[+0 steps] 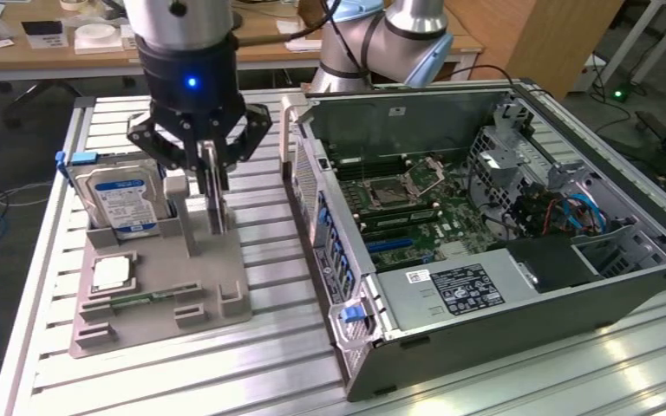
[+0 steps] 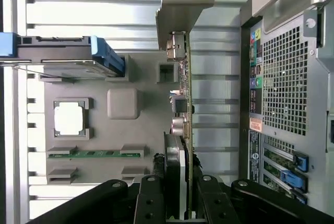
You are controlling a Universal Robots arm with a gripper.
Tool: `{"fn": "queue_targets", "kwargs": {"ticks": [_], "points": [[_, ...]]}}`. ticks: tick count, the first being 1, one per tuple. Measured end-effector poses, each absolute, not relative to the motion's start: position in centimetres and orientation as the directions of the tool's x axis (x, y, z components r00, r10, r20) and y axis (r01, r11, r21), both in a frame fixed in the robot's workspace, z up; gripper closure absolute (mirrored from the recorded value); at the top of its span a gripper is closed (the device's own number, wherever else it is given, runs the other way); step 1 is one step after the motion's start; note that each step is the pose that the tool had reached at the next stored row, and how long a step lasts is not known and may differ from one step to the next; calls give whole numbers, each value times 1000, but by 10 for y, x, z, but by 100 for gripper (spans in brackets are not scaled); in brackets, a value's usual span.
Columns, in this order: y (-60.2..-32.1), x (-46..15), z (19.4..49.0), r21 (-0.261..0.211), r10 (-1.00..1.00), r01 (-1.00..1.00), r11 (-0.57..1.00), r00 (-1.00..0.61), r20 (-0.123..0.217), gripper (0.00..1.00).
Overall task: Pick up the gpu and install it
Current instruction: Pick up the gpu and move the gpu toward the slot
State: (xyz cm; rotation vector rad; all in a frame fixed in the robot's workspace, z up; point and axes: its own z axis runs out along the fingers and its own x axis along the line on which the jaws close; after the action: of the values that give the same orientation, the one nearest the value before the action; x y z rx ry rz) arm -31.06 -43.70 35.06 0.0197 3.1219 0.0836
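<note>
The gpu (image 1: 212, 215) stands on edge in a slot of the grey holder tray (image 1: 159, 322), beside the open computer case (image 1: 484, 217). My gripper (image 1: 208, 173) comes down on it from above, a finger on each face, shut on the card. In the wrist view the gpu (image 2: 181, 125) is edge-on, green board and black cooler side by side, with its metal bracket at the far end. My gripper (image 2: 177, 205) pinches the card, and the fingers (image 2: 151, 198) press its sides. The card's lower edge still looks seated in the tray (image 2: 141, 130).
The tray also holds a silver hard drive (image 1: 125, 204) with a blue-white label, a processor chip (image 1: 114, 273) and a green memory stick (image 1: 136, 300). The case lies on its side, motherboard (image 1: 420, 217) exposed, its rear panel (image 2: 284, 78) close to the tray. Slatted metal table (image 1: 275, 364) underneath.
</note>
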Motion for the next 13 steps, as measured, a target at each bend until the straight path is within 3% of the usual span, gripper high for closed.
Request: {"fn": "queue_targets", "kwargs": {"ticks": [13], "points": [[-437,-311,406,56,13,12,998,-1000,-18,72]]}}
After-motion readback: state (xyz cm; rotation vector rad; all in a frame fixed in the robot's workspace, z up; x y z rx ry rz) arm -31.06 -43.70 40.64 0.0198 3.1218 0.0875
